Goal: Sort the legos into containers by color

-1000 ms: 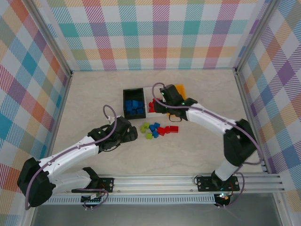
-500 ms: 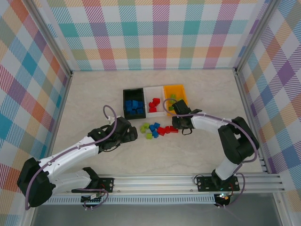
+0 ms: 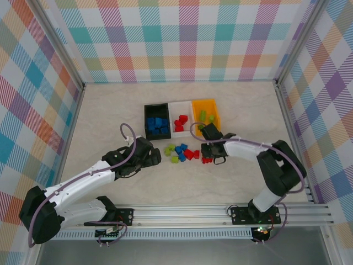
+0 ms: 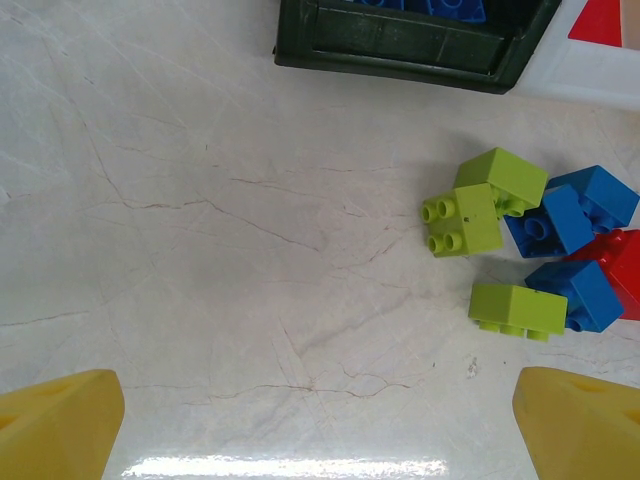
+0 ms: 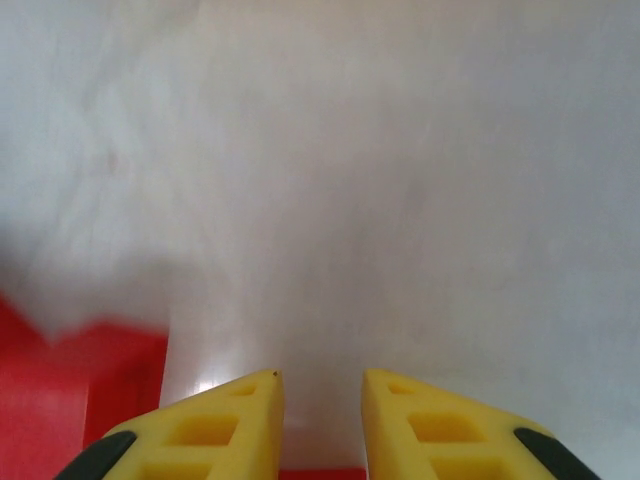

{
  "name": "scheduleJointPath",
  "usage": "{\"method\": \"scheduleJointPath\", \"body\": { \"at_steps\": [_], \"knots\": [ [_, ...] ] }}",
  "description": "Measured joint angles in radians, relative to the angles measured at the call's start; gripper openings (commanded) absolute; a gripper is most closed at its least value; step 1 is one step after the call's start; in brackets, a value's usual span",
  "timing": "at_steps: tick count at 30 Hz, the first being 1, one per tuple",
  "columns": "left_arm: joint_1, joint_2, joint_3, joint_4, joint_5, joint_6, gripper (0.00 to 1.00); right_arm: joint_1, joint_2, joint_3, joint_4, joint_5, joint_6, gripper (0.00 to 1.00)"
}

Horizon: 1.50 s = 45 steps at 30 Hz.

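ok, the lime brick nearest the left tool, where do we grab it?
Likely from straight above, left tool turned a quarter, pinching the lime brick across its studded near face and the far face. It lies on its side, and one short end touches a blue brick, so no finger room there.

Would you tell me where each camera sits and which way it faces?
Top external: high behind the left arm and right arm, both shown, looking down on table, bins, loose bricks.
Left wrist: on that arm, facing down at bricks and the black bin; yellow fingertips at bottom corners.
Right wrist: low over the table, blurred; two yellow fingers close together.
Shared: top and left wrist see the black bin.
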Motion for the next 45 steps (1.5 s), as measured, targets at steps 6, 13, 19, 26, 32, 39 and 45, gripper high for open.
{"method": "scheduleJointPath", "body": {
  "at_steps": [6,13,19,26,32,39,45],
  "knots": [
    [0.0,0.014,-0.001,0.005,0.001,0.002,1.0,0.119,-0.165,-0.074,-0.104,-0.026,0.053,0.58],
    [0.0,0.037,-0.001,0.014,0.001,0.006,1.0,0.142,-0.321,-0.079,-0.153,-0.029,0.08,0.79],
    [0.0,0.038,-0.001,0.027,0.0,0.006,1.0,0.145,-0.212,-0.089,-0.176,-0.064,0.085,0.82],
    [0.0,0.041,-0.006,0.027,0.0,0.006,1.0,0.21,-0.127,-0.094,-0.173,-0.07,0.097,0.68],
    [0.0,0.044,-0.008,0.027,0.0,0.006,1.0,0.25,-0.075,-0.063,-0.207,0.005,0.099,0.44],
    [0.0,0.047,-0.009,0.027,0.0,0.009,1.0,0.261,-0.08,-0.04,-0.205,0.02,0.087,0.31],
    [0.0,0.047,-0.009,0.027,0.001,0.017,1.0,0.201,-0.1,0.161,-0.187,0.009,0.007,0.3]
  ]
}}
